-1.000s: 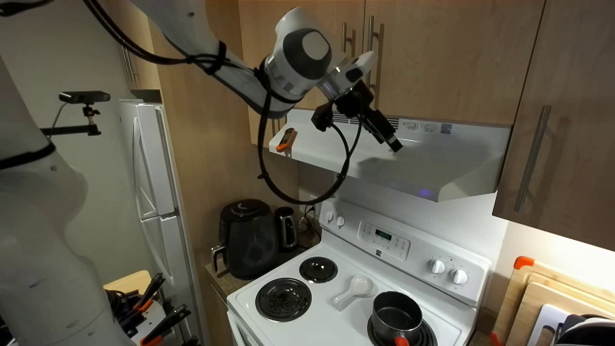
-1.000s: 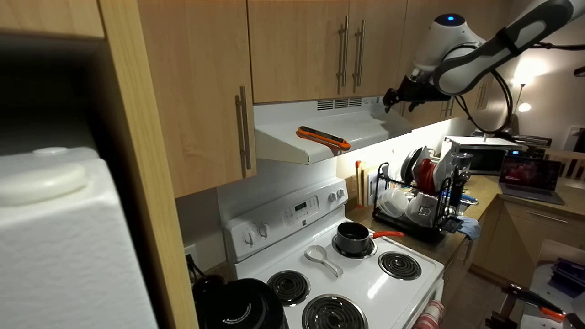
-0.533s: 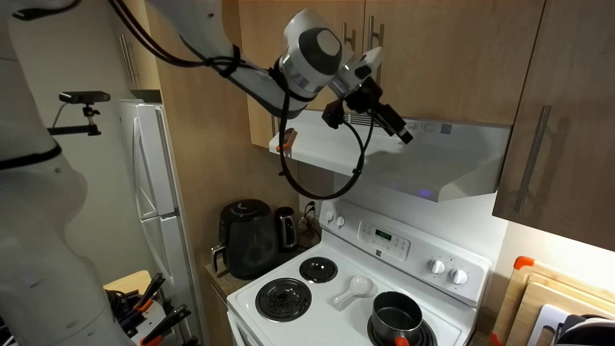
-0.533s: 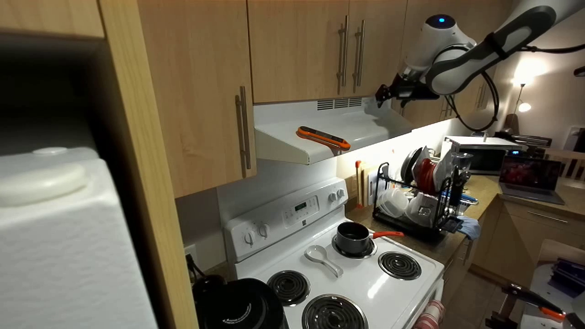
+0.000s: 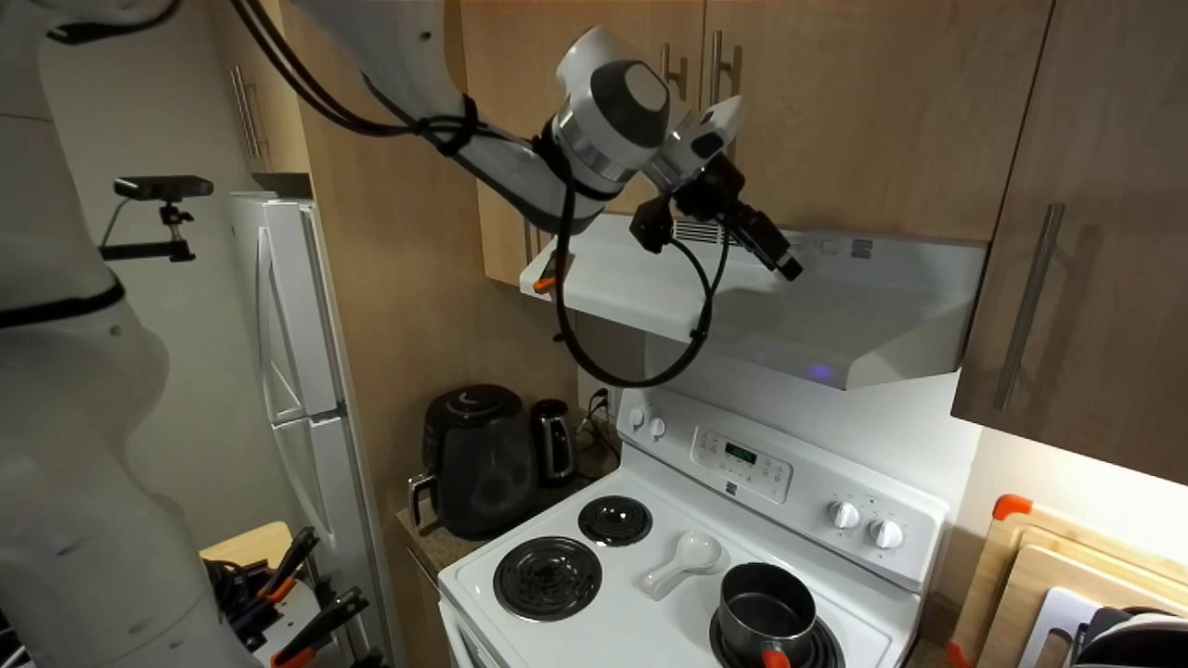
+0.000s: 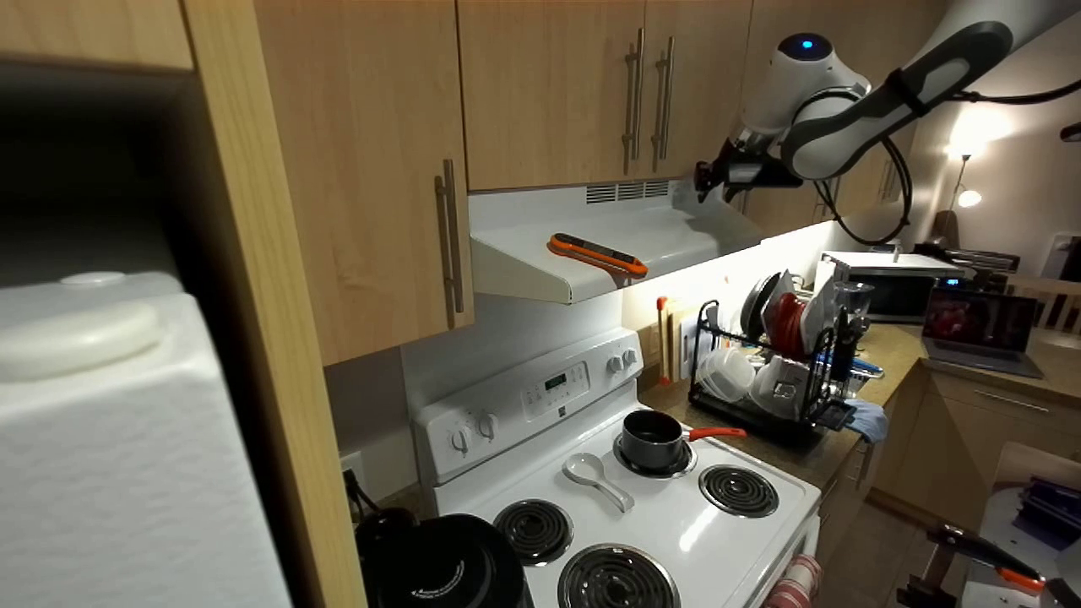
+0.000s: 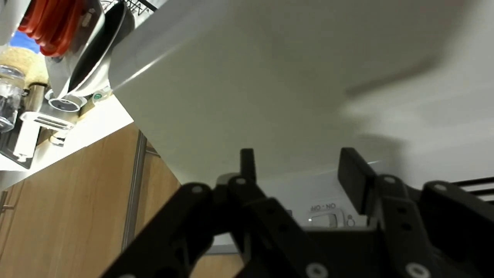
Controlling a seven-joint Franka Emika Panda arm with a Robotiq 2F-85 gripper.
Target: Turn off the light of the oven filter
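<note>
White and wide, with a sloped front, the range hood (image 5: 863, 306) hangs beneath wooden cabinets (image 6: 549, 93) and above a white stove (image 5: 650, 640) in both exterior views. The gripper (image 7: 297, 166) points downward at an angle before the hood's face, its 2 black fingers (image 7: 353, 181) spread apart, with the pale slope showing through the gap between their tips. Whether either tip touches the hood I cannot tell. In the wrist view a small rocker switch (image 7: 323, 221) is framed lower down between the fingers, set in the hood's upper band, with ON - OFF lettering that reads upside down. Dark slotted vents (image 6: 627, 192) run along the same band. Toward the hood's end, well apart from the gripper, a slim orange-edged device (image 6: 598, 255) lies on the slope. A black cable (image 5: 640, 381) loops below the arm (image 5: 603, 130). On the stove, a dark saucepan (image 6: 650, 443) with a red handle rests on 1 of 4 coil burners (image 6: 739, 491), and a white spoon-shaped piece (image 6: 595, 478) lies among them. Beside the stove stands a large black appliance (image 5: 478, 464), a narrower dark vessel (image 5: 554, 443) just next to it; past the opposite side, a black rack (image 6: 747, 415) holds red and white dishes (image 6: 787, 325) on the counter (image 6: 899, 355).
</note>
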